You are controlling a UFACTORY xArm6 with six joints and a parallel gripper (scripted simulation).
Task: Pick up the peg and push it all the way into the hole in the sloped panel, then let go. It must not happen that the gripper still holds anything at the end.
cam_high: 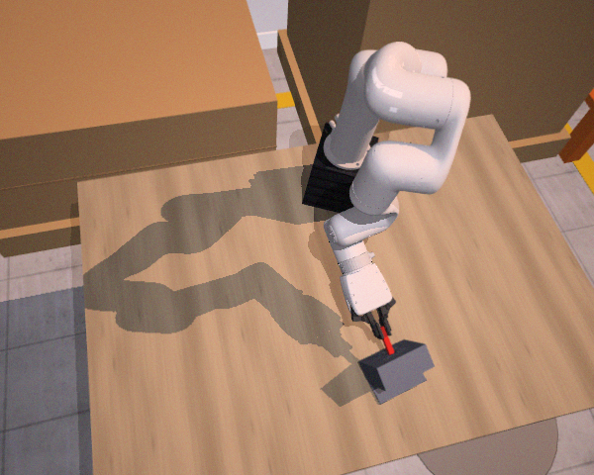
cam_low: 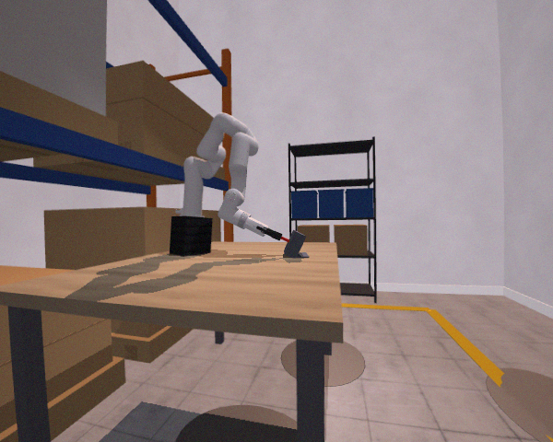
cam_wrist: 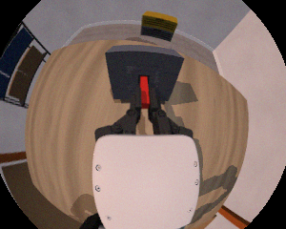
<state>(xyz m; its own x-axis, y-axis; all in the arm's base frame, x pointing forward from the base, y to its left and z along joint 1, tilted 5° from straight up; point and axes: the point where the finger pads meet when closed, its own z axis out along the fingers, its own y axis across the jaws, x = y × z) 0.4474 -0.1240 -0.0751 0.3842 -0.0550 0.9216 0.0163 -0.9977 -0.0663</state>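
Observation:
A grey block with a sloped panel stands on the wooden table near its front right part. My gripper is shut on the red peg, tilted down toward the panel. The peg's far end meets the sloped face, and part of it seems to be inside the hole. In the side view the gripper holds the peg slanted against the panel. In the wrist view the peg points straight into the panel past the fingers. The hole itself is hidden by the peg.
The black arm base stands at the table's back. Large cardboard boxes on shelving lie behind the table. A black rack with blue bins stands beyond the table's far edge.

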